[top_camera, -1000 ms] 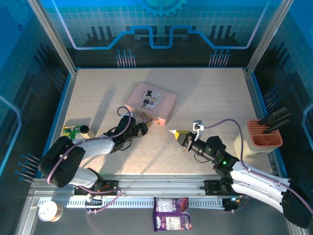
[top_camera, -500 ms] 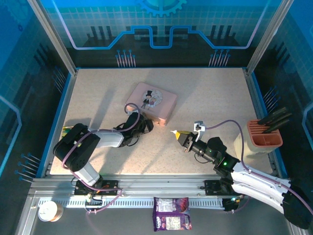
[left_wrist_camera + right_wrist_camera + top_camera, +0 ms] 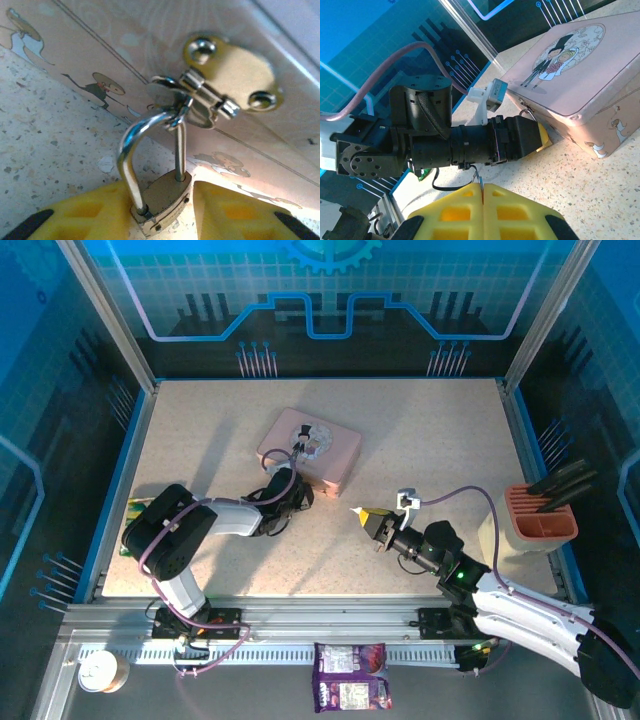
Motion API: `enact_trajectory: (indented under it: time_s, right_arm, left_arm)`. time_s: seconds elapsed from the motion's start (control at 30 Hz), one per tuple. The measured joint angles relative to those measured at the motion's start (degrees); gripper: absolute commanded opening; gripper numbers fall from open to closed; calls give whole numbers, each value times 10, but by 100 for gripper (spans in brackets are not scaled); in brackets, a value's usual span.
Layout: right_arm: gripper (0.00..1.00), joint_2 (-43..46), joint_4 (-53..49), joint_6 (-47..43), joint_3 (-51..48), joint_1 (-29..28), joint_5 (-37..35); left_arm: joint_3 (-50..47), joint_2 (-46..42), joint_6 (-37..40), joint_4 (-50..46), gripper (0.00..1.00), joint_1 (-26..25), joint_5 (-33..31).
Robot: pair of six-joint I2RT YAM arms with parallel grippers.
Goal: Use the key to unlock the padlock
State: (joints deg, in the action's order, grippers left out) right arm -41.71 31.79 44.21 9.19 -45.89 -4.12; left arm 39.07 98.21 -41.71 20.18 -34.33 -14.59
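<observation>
The padlock (image 3: 162, 200), brass with a silver shackle, hangs from the hasp (image 3: 230, 75) on the front of the pink tin (image 3: 310, 448). My left gripper (image 3: 162, 212) is closing round its body. One yellow finger (image 3: 85, 215) touches the shackle side and the other finger (image 3: 235, 210) sits at the opposite edge. From above, the left gripper (image 3: 297, 493) lies low against the tin's front. My right gripper (image 3: 362, 514) hovers to the right of it, apart from the tin. Its fingers (image 3: 482, 189) are shut on the key (image 3: 480, 180), a thin metal sliver poking out between the tips.
A pink holder (image 3: 540, 515) with dark tools stands at the right edge. A green packet (image 3: 140, 512) lies at the left edge. A snack bag (image 3: 350, 680) and a tape roll (image 3: 100, 672) lie beyond the front rail. Bare table lies between the two grippers.
The left arm has folded in and carried its gripper up to the tin's front. Its jaws have narrowed round the padlock. The right arm has not moved.
</observation>
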Motion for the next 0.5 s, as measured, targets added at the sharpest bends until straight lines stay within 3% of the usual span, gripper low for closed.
enact_trajectory:
  time_s: [0.2, 0.5]
  right_arm:
    - [0, 0, -10, 15, 0, -2, -14]
    - [0, 2, -54, 49, 1, -2, -34]
  left_arm:
    - [-11, -14, 11, 1, 17, -6, -6]
    - [-26, -66, 18, -25, 7, -21, -6]
